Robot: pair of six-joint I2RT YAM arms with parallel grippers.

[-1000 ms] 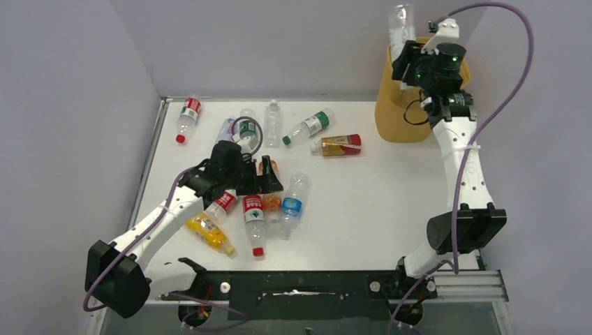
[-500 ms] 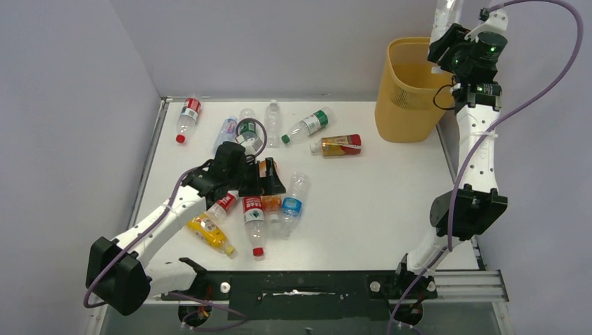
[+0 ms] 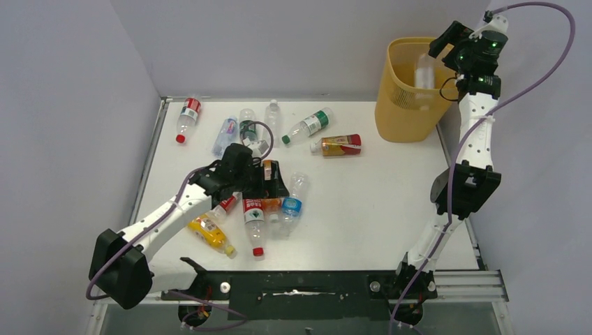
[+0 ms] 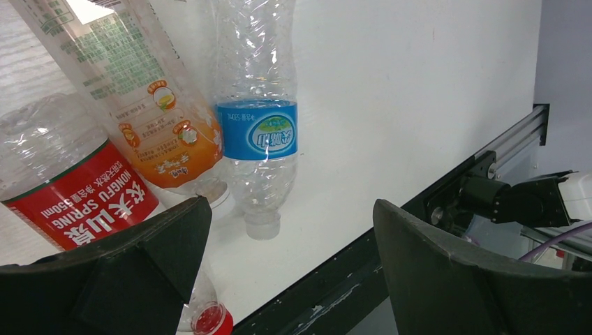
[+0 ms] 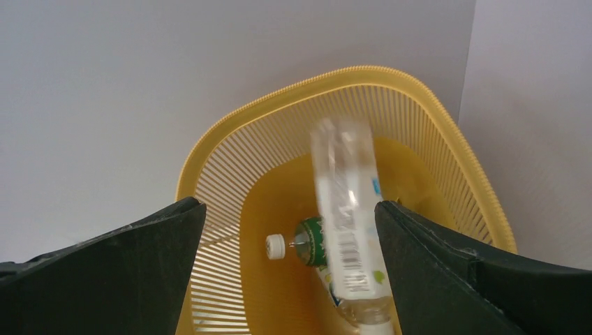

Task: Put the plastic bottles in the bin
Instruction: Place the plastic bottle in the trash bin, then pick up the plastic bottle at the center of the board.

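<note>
The yellow-orange bin [image 3: 401,105] stands at the table's back right corner. My right gripper [image 3: 444,40] hovers over its rim, open and empty [image 5: 290,204]. Below it a clear bottle [image 5: 345,216], blurred, is dropping into the bin [image 5: 279,105] and shows inside it from above [image 3: 424,70]. A green-labelled bottle [image 5: 311,241] with a white cap lies at the bottom. My left gripper [image 3: 269,180] is open [image 4: 292,206] low over a cluster: a blue-labelled clear bottle [image 4: 257,125], an orange bottle [image 4: 164,139] and a red-labelled bottle [image 4: 77,192]. Nothing is between its fingers.
More bottles lie across the back of the table: a red-labelled one [image 3: 187,115], a green-labelled one [image 3: 307,125] and an amber one [image 3: 338,144]. A yellow bottle [image 3: 208,232] lies near the left arm. Grey walls close the left, back and right sides.
My right gripper swung over the bin, opened and let go of the clear bottle, which now falls inside. The left gripper crept slightly right over the cluster, still open.
</note>
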